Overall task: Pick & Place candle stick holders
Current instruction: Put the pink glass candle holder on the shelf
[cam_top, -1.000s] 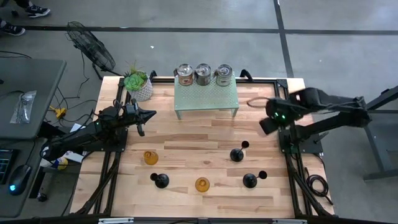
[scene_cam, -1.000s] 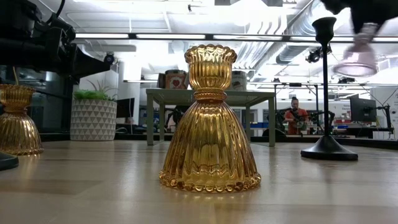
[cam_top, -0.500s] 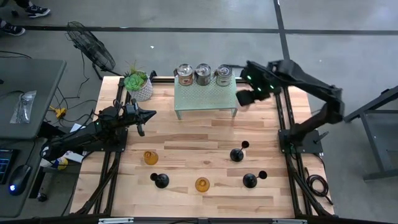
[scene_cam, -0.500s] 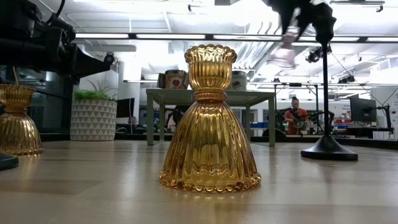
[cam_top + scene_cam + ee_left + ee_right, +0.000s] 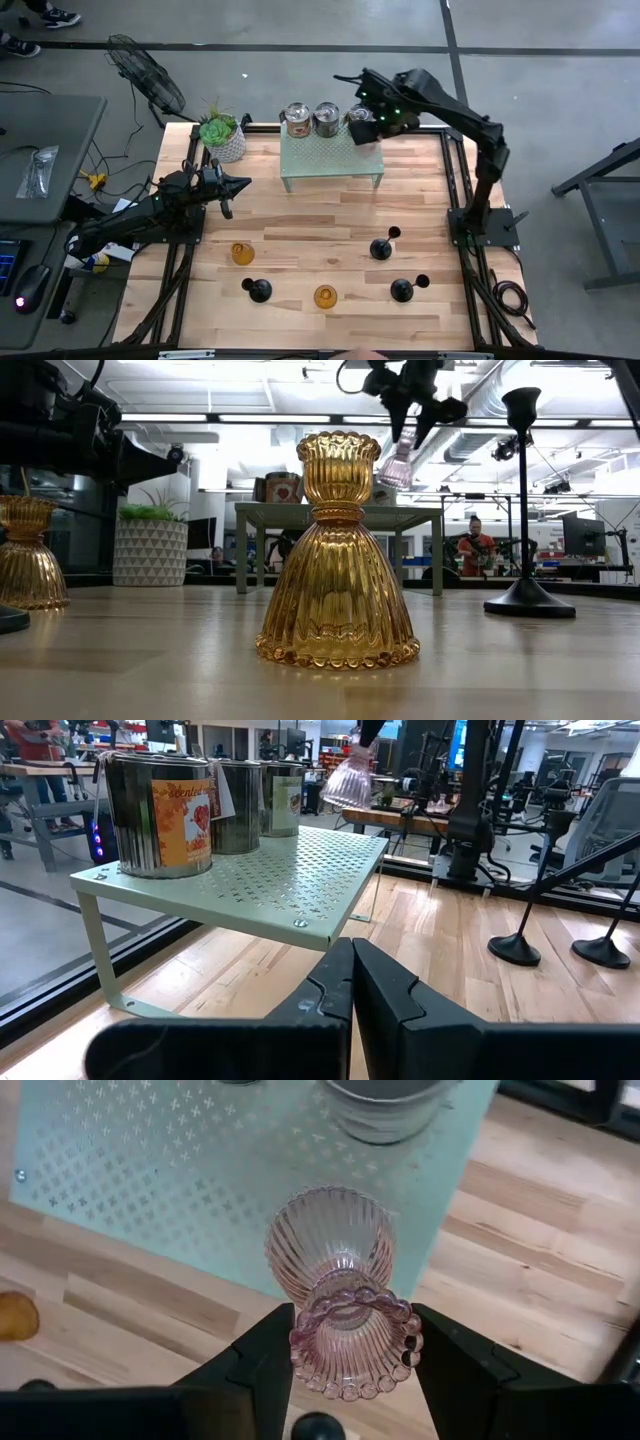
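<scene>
My right gripper [image 5: 366,128] is shut on the pale pink glass holder [image 5: 338,1270], which hangs over the right end of the green perforated shelf [image 5: 330,158]. It is beside the rightmost of three silver cups [image 5: 326,118] standing on the shelf. Two amber glass holders [image 5: 242,253] [image 5: 325,296] and three black stemmed holders [image 5: 381,247] stand on their bases on the wooden table. My left gripper [image 5: 238,185] is shut and empty at the table's left side. My right gripper pinches the pink holder's upper end, just below its beaded rim [image 5: 350,1342], between its two fingers [image 5: 262,1365]. The fingers come from above, pointing down. The holder hangs below them, its flared end down and a little tilted, clear of the shelf [image 5: 150,1160].
A white pot with a green plant [image 5: 222,135] stands at the table's far left corner. The shelf stands on legs at the far middle. In the low view one amber holder [image 5: 337,560] stands close to the camera and a black holder [image 5: 525,500] stands at the right.
My right gripper has carried the pink holder from above the table's right side up and toward the far edge and the left. It now hangs over the shelf's right end by the silver cups. The holder has stayed in the hold.
</scene>
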